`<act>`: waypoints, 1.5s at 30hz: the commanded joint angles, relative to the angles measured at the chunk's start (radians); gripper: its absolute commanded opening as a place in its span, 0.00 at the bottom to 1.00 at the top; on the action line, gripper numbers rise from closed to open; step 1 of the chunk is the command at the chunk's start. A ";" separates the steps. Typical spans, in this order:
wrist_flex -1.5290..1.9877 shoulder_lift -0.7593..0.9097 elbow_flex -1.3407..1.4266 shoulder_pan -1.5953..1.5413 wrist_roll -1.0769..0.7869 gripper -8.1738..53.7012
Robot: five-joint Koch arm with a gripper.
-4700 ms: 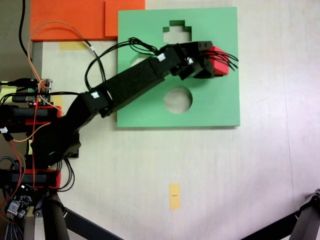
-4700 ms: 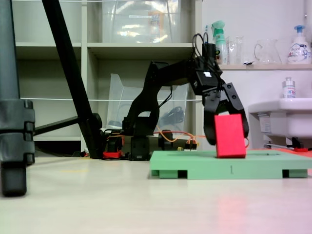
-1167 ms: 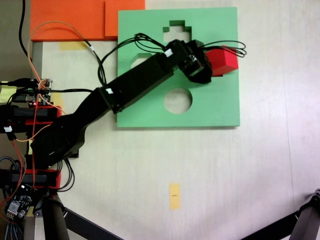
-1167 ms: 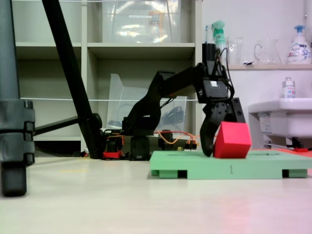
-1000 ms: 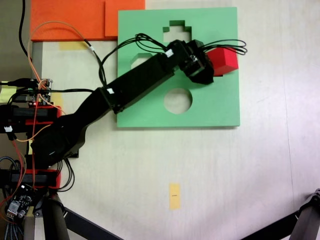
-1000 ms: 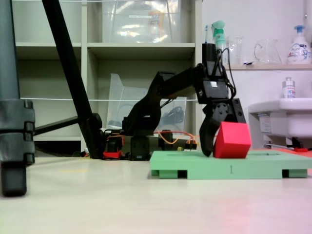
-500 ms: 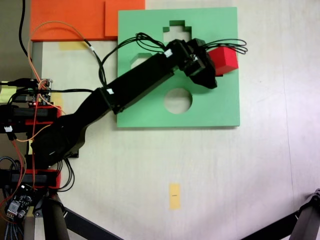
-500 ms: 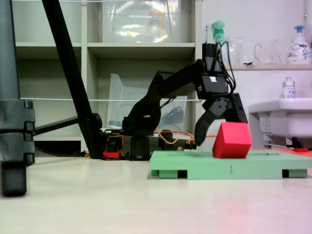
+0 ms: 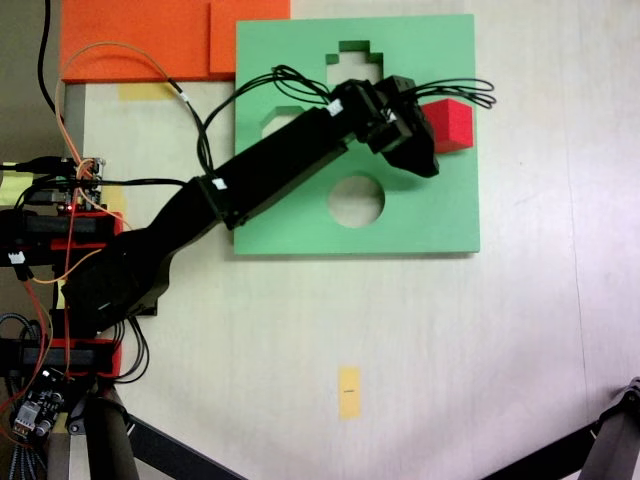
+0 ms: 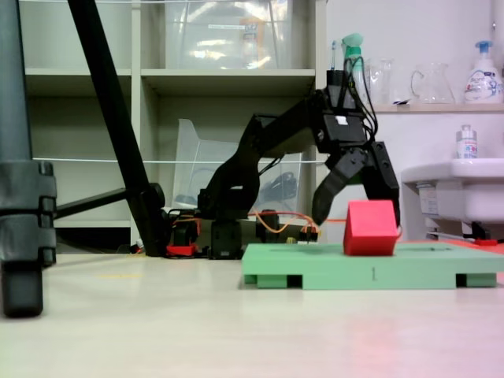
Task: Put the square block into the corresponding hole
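The red square block (image 9: 452, 125) (image 10: 370, 228) rests on the right part of the green foam board (image 9: 420, 215) (image 10: 331, 268), slightly tilted and free of the fingers. My gripper (image 9: 430, 135) (image 10: 356, 218) hangs just beside it, open, its two fingers spread on the arm's side of the block. The square hole is hidden under the block and gripper. Other cutouts show: a cross-shaped one (image 9: 350, 60), a round one (image 9: 356, 200), and an octagonal one (image 9: 280, 115) partly under the arm.
Orange foam sheets (image 9: 150, 40) lie at the board's upper left. Cables and the arm's base (image 9: 70, 230) sit on the left. A yellow tape mark (image 9: 348, 390) lies below, and tripod legs (image 9: 610, 440) cross the bottom corners.
The gripper opened and let go of the block. The block settled onto the board with less tilt than before.
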 commanded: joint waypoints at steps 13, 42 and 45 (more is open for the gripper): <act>-0.192 -0.012 -0.041 0.005 0.028 0.97; -0.087 0.020 -0.041 -0.002 0.006 0.48; -0.066 0.038 -0.041 -0.002 0.002 0.48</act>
